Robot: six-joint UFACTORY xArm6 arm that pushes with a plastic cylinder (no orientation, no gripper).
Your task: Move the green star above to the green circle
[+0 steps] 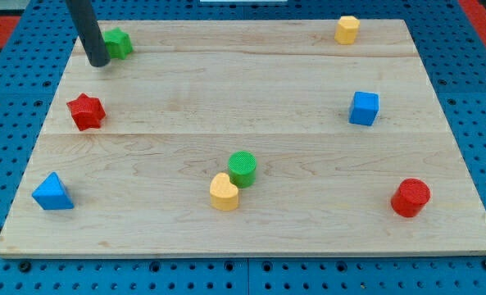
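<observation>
My tip (99,62) sits in the upper left of the frame, on the wooden board (226,90), rod leaning up and out of the top edge. No jaws or pads on this rig, just a plain rod end, holding nothing. Tip is just left of the green star (118,43), looks touching or nearly so, can't tell which. Green star is at the upper-left corner area of the board, near the top edge. Red star (86,111) below the tip, left side, apart from it. Blue triangle (52,192) lower left corner. Green circle (243,168) lower centre, well apart from the green star, with a yellow heart (224,192) touching it at its lower left. Red cylinder (411,197) lower right. Blue cube (364,108) right of centre, mid height. Yellow hexagon-ish block (347,29) upper right near the top edge. Blue pegboard (480,98) surrounds the board.
</observation>
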